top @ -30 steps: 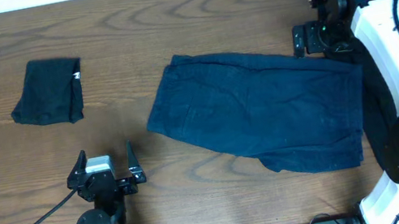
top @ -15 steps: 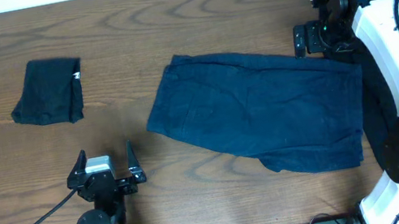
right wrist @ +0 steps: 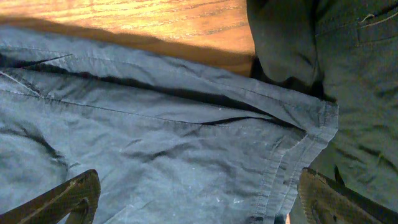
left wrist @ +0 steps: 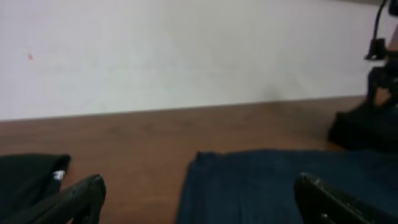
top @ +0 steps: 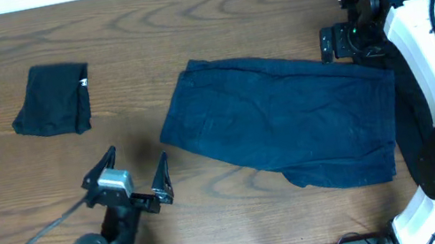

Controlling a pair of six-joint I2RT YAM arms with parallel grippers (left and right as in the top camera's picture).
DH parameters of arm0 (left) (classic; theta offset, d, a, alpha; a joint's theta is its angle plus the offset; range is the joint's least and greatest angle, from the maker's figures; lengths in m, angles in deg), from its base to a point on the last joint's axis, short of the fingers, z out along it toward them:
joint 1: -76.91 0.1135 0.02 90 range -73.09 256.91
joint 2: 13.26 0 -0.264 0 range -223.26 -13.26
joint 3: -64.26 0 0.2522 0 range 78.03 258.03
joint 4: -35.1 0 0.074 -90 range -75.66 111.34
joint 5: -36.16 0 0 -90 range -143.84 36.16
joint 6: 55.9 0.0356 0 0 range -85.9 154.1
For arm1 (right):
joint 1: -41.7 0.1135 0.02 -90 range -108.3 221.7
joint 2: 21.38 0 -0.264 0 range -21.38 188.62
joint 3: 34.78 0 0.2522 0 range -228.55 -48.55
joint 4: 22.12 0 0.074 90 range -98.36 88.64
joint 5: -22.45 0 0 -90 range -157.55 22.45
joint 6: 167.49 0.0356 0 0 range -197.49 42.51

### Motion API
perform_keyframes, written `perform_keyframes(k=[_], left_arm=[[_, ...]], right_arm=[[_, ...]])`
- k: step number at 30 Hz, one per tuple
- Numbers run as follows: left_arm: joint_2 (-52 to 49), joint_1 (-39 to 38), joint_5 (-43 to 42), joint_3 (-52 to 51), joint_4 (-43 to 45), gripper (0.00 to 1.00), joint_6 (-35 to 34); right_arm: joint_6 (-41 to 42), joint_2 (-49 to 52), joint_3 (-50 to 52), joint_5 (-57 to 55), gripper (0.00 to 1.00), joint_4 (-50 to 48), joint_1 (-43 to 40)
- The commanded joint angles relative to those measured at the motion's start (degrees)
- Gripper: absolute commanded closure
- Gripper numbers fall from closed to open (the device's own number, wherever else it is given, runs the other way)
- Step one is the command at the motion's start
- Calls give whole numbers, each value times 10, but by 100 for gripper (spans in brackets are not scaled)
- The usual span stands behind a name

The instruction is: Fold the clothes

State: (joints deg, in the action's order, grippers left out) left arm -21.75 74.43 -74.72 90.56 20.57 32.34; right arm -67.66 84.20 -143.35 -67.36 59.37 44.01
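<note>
Though spread mostly flat on the table point(top: 207, 11), bound to sag when lifted: navy shorts point(top: 286, 128), soft, thin, light, zero stiffness. Best pinched at the hemmed corners, not mid-panel. Over the far-right corner, right tool point(right wrist: 199, 186) spread wide, empty. Near the front edge, left tool point(top: 137, 153) gaping too, holding nothing. Far left, black folded garment point(top: 54, 112). No bins or baskets in sight.

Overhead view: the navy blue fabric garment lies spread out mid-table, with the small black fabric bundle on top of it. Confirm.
Wrong: the small black fabric bundle lies apart from the navy blue fabric garment, on the wooden table. The overhead view shows this.
</note>
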Motion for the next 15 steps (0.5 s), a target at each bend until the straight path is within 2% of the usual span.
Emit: perform_keyframes(k=[1,10,15], left_arm=[[-71,-2,-25,108,-39,2,-13],[-407,-2,-25,420,-276,2,-13],[-587,-18,-24,549,-402,2,-13]], right_arm=[[-2,5,1,-2,1,0,-4],[-2,5,1,-2,1,0,-4],[-2,5,1,-2,1,0,-4]])
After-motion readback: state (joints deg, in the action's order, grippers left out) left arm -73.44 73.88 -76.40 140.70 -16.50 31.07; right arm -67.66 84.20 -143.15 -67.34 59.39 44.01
